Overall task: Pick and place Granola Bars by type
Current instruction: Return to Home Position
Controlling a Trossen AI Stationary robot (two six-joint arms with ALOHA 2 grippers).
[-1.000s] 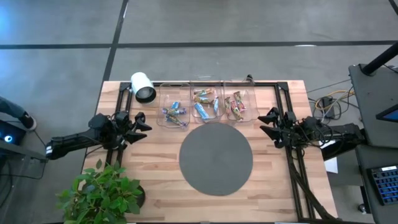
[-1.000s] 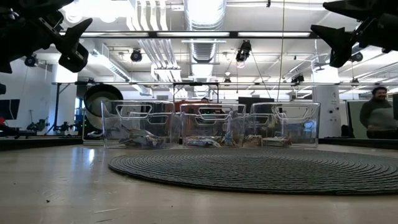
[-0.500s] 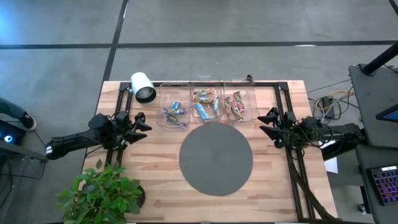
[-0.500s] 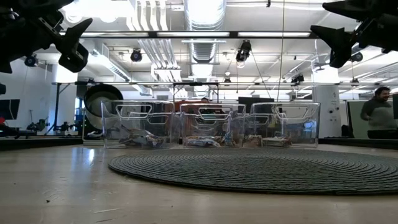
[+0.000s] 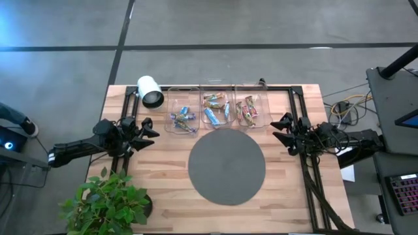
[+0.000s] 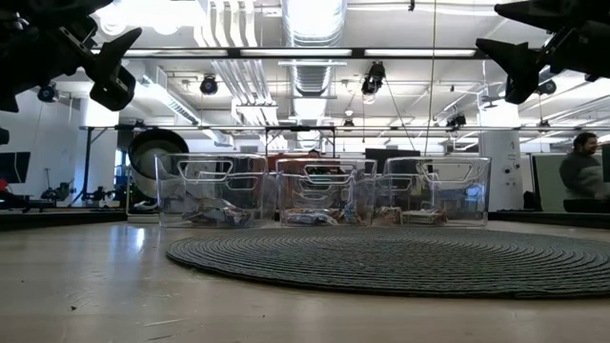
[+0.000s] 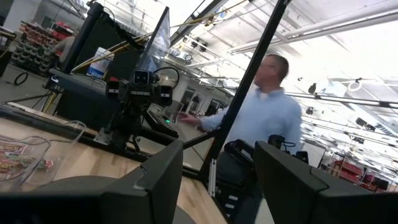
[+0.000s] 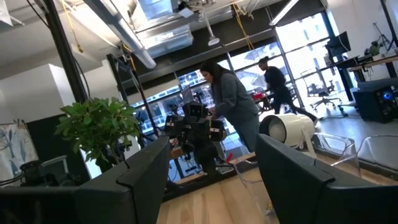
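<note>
Granola bars lie in three clear bins along the table's far side. Blue and purple ones (image 5: pixel 183 117) are in the left bin (image 5: pixel 182 105). Tan and blue ones (image 5: pixel 215 108) are in the middle bin. Reddish ones (image 5: pixel 245 109) are in the right bin (image 5: pixel 253 98). My left gripper (image 5: pixel 150 128) hangs open above the table's left edge, fingers pointing toward the table's middle. My right gripper (image 5: pixel 281 128) hangs open above the right edge, facing it. Both are well clear of the bins and hold nothing.
A round dark mat (image 5: pixel 226 166) fills the table's middle. A white cylinder (image 5: pixel 150 91) lies at the far left corner and a potted plant (image 5: pixel 108 202) stands at the near left. A black frame rail (image 5: pixel 307 163) runs along the right side. People stand beyond the table.
</note>
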